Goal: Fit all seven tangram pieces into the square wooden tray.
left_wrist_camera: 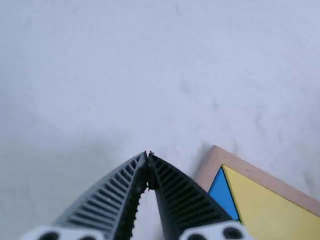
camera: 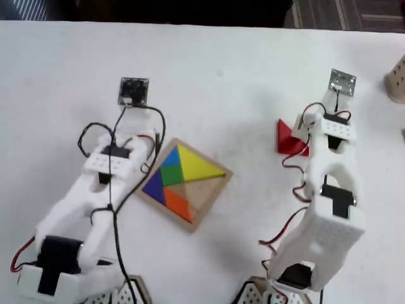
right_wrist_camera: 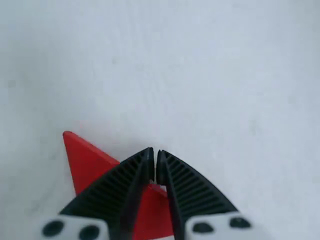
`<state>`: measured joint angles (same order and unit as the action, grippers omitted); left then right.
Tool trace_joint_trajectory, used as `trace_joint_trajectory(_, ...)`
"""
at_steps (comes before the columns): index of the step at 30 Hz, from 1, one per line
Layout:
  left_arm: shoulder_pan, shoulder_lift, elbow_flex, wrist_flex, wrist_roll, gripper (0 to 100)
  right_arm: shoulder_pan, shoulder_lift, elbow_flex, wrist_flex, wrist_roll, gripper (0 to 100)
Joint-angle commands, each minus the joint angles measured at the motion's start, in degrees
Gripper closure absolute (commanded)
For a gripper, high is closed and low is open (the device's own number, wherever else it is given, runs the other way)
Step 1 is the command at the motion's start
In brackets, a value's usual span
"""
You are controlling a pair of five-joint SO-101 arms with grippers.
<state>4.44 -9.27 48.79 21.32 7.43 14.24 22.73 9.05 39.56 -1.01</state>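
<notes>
My left gripper [left_wrist_camera: 148,156], fingers pressed together, sits just beside the tray [camera: 201,193] corner. My right gripper [right_wrist_camera: 154,152], likewise closed, hangs over the red triangle [right_wrist_camera: 85,160], which lies well apart from the tray.

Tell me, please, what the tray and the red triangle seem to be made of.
The tray looks like pale, matte wood: tan rim and bare floor. The red triangle could be painted wood or plastic: even, flat colour, no grain showing; I cannot tell which.
</notes>
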Motion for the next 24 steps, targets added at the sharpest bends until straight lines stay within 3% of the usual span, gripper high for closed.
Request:
trace_joint_trajectory(1, -1.10, -0.57, -3.16, -1.93, -0.35, 98, 0.22, 1.71, -5.36, 0.75, -0.70, 98.1)
trace_joint_trajectory(6, -1.27, -0.57, -3.16, -2.02, -0.44, 98, 0.04, 2.42, -5.89, 6.99, 0.18, 98.1)
trace_joint_trajectory(11, -1.27, -0.57, -3.16, -2.02, -0.53, 98, -4.62, -1.45, -3.08, 17.98, 7.91, 98.1)
trace_joint_trajectory(15, -1.36, -0.66, -3.16, -2.02, -0.53, 98, -8.04, -6.81, 4.31, 18.15, 8.62, 98.1)
trace_joint_trajectory(24, -2.24, -0.40, -3.96, -2.02, -0.53, 98, -8.40, -23.87, 23.74, 11.21, 8.62, 98.1)
